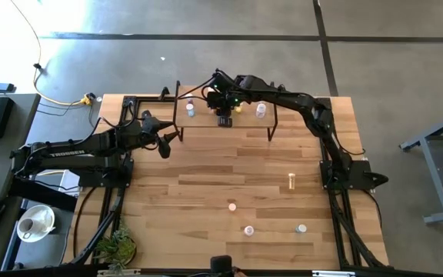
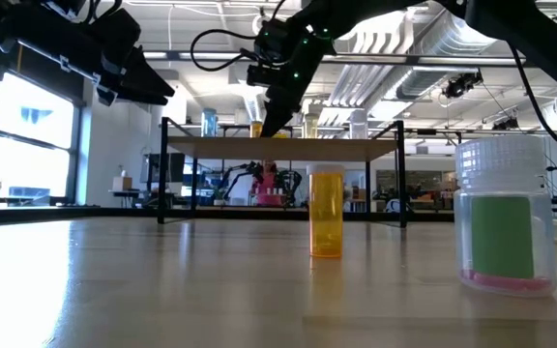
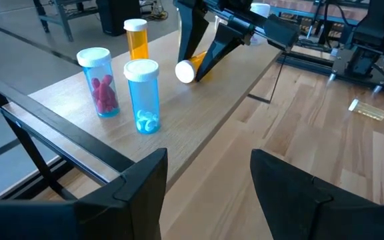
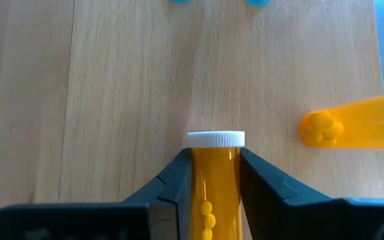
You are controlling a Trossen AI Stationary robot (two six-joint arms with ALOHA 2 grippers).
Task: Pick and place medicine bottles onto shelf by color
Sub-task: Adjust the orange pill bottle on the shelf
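The shelf [image 1: 206,131] stands at the table's far middle. On it stand a blue bottle with red pills [image 3: 99,83], a blue bottle with white pills [image 3: 143,97] and an orange bottle [image 3: 137,40]. My right gripper [image 1: 223,117] reaches down over the shelf and is shut on another orange bottle [image 4: 213,193] with a white cap [image 3: 185,71]. My left gripper [image 1: 164,144] hangs open with nothing between its fingers, off the shelf's near left corner. My right gripper pinches the orange bottle's body just below the cap [image 4: 215,160] between its two fingers [image 4: 179,173]. The fingers slant down from the table's right side and lie along the bottle. The bottle is tilted, cap end lowest, at the shelf top [image 3: 199,113]; whether it rests there I cannot tell.
Loose bottles are on the table nearer its front: an orange one [image 1: 291,180], three small ones [image 1: 232,206] [image 1: 248,230] [image 1: 301,228]. The low view shows the orange one [image 2: 326,213] and a green-labelled bottle [image 2: 503,227] close up. Another bottle [image 1: 261,110] stands on the shelf's right part.
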